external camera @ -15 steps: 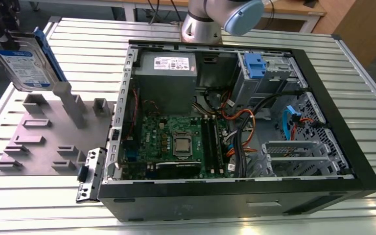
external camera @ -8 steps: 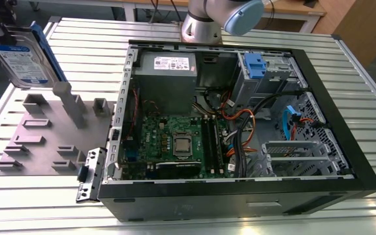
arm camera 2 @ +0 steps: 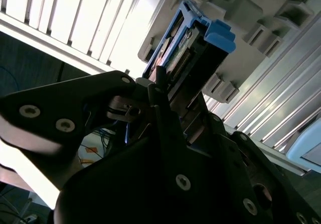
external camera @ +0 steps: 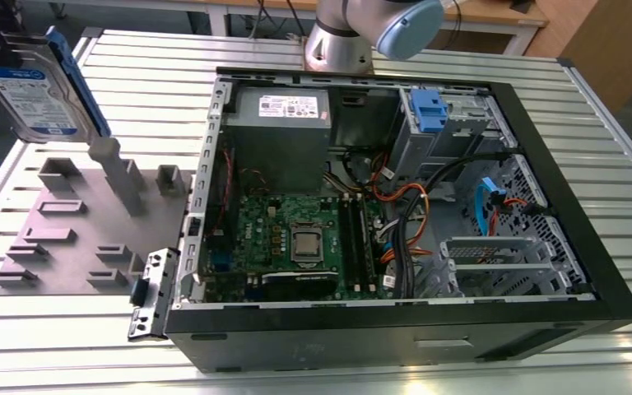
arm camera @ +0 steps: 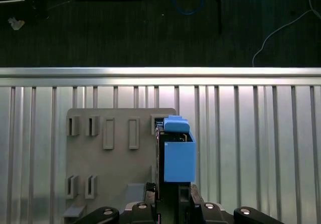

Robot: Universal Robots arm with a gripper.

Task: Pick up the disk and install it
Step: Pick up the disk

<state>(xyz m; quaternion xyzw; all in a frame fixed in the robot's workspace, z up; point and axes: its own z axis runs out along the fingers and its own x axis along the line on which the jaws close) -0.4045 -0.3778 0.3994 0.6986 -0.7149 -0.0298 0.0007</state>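
One disk (external camera: pixel 33 86) hung at ten o'clock in the exterior view. It stood on edge and slightly tilted, with its blue-and-white label facing the camera and its blue carrier along the three o'clock edge. It looked raised clear of the grey plate (external camera: pixel 75 239), which lay flat on the ribbed metal bench (external camera: pixel 129 49) at about eight o'clock with several posts and slots standing up from it. In both wrist views the black jaws were pinching the disk (arm camera 2: pixel 190 48) from either side. In the first wrist view the disk (arm camera: pixel 178 156) was seen edge-on, blue tab outward, against the plate (arm camera: pixel 120 169) and the bench (arm camera: pixel 251 148) beyond. Whether the far end touched the plate could not be told there. From the centre out to four o'clock of the exterior view, the open case (external camera: pixel 404 329) lay on its side. Its green board (external camera: pixel 294 239) sat near the middle, a grey power supply (external camera: pixel 277 123) at twelve o'clock of the board, and tangled cables (external camera: pixel 404 206) at three o'clock of it. A blue bracket (external camera: pixel 428 111) sat in the bay at one o'clock. The arm (external camera: pixel 344 37) rose behind the case at twelve o'clock. A small metal bracket (external camera: pixel 151 292) lay just beside the case at seven o'clock.
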